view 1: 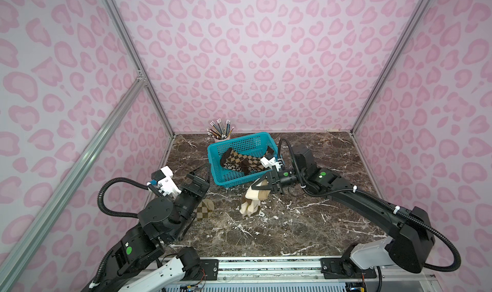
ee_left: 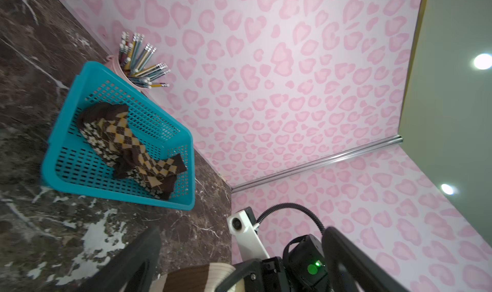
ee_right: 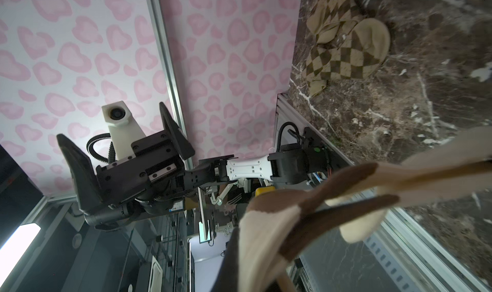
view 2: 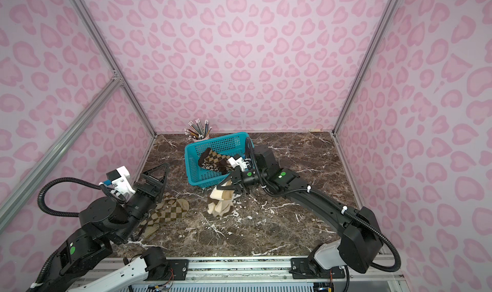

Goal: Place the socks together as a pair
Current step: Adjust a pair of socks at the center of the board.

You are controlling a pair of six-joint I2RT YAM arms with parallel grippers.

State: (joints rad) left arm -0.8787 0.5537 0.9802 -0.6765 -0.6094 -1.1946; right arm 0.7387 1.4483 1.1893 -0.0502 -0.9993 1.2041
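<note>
TOP VIEWS
- Worktop (view 1: 292, 224): dark marble, pink-patterned walls on three sides.
- Basket (view 1: 217, 175): teal mesh, rear centre, pencil cup (view 1: 221, 133) just behind it.
- Basket contents: brown-tan argyle socks (view 1: 239, 157) lying inside.
- R jaws: closed tight on upper end of cream ribbed socks (view 1: 251, 202), just in front of basket. Socks hang down. Whether lower ends touch the worktop: cannot tell.
- L jaws: spread wide, empty, near basket's left wall, raised over check socks (view 2: 170, 210).
- Check socks: olive-beige, on worktop at left, partly hidden by L arm, apart from cream socks.

LEFT WRIST VIEW
- L jaws: fingers (ee_left: 133, 261) at frame's lower part, wide gap, nothing gripped.
- Seen in the gap: brown band and cream rib of the held socks (ee_left: 197, 274), w/ R arm's black hardware beside.
- Basket: dark floral socks (ee_left: 94, 140) under the argyle socks; all inside the walls.

RIGHT WRIST VIEW
- Cream ribbed socks (ee_right: 266, 237): hang close to lens, brown bands showing; grip point itself hidden.
- L jaws: opposite, wide apart, empty.
- Check socks (ee_right: 343, 45): crumpled heap on worktop near wall edge.
</note>
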